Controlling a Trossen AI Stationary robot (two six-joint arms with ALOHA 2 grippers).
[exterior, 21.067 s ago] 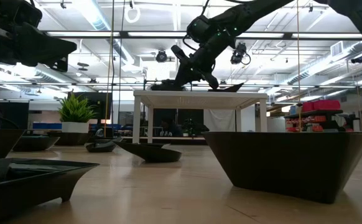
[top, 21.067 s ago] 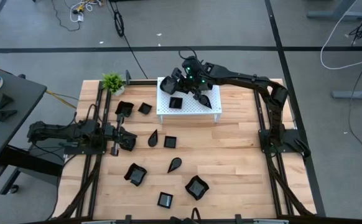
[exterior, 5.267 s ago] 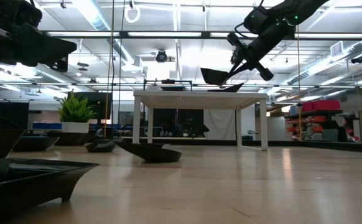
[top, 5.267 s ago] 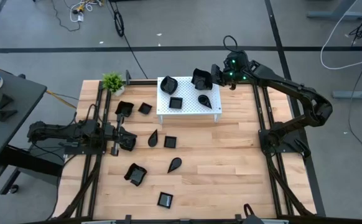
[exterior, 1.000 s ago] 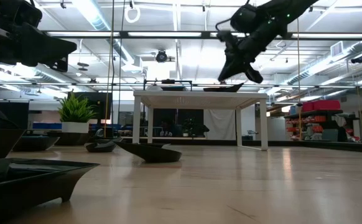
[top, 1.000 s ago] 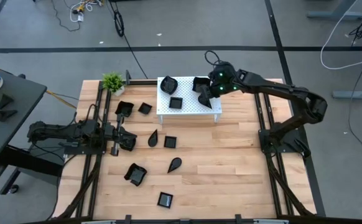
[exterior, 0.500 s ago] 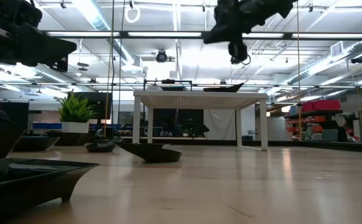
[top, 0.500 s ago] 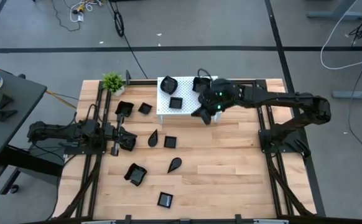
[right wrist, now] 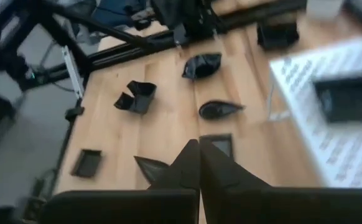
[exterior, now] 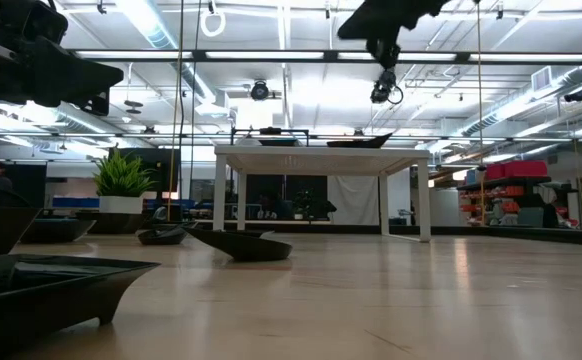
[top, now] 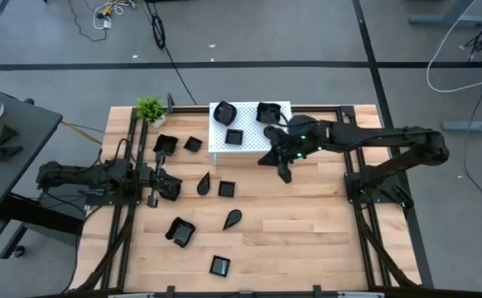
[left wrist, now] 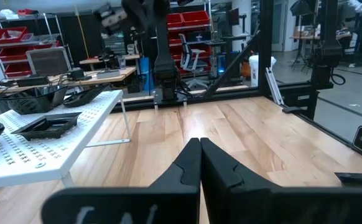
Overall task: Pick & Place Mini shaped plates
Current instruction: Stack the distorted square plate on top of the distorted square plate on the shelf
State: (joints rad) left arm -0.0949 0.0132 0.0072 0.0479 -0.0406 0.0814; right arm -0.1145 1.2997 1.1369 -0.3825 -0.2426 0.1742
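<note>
We see the right gripper (top: 284, 172) with fingers pressed together on nothing, just right of centre in the high view, off the front right corner of the white stand (top: 284, 106). Four black plates (top: 234, 136) sit on that stand in the upper middle. More mini shaped plates (top: 225, 189) lie scattered on the wooden table (top: 307, 240), left of centre and lower. At far left, the left gripper (top: 175, 187) rests clenched, empty too.
</note>
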